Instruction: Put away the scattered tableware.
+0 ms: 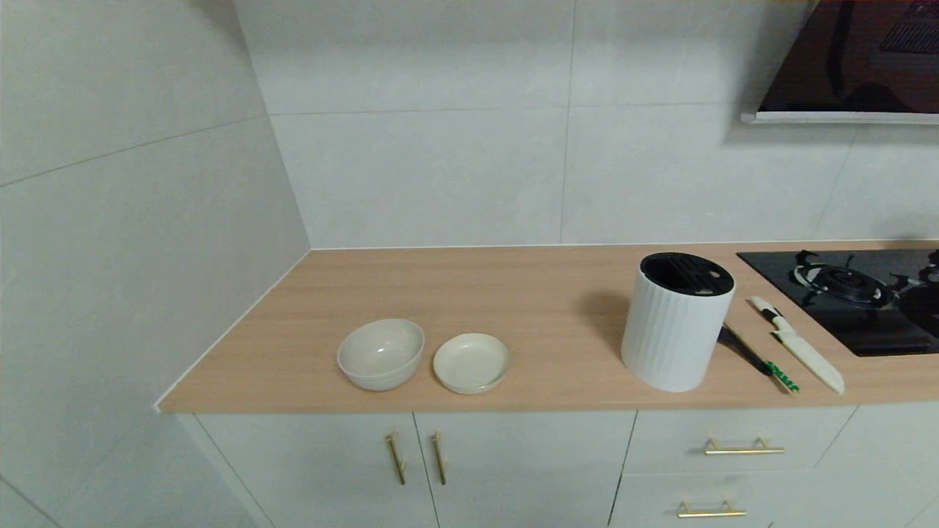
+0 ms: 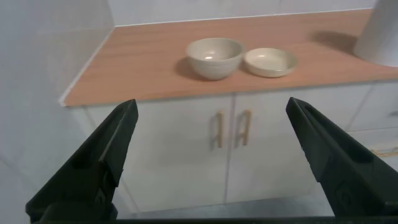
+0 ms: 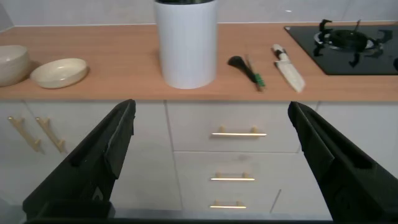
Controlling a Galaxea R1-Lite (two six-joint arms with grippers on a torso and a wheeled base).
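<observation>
Down in front of the cupboards, both hands hang below the tabletop [image 1: 513,293] edge. The left hand [image 2: 211,107] gapes wide and empty, facing the bowl [image 1: 381,353] and the dish [image 1: 471,361]. The right hand [image 3: 211,107] is just as wide and empty, facing the holder [image 1: 676,330]. Nothing is gripped yet, so the first pick looks to be the job. Best bet: rise above the edge, then pinch the bowl by its rim, not its slick round flank. Cream and glossy, it sits just beside the shallower cream dish, near the front edge. Right of the holder lie a black utensil [image 1: 747,353] with a green-patterned end and a pale knife [image 1: 796,345], handle at the far end; that handle is the safe grip.
</observation>
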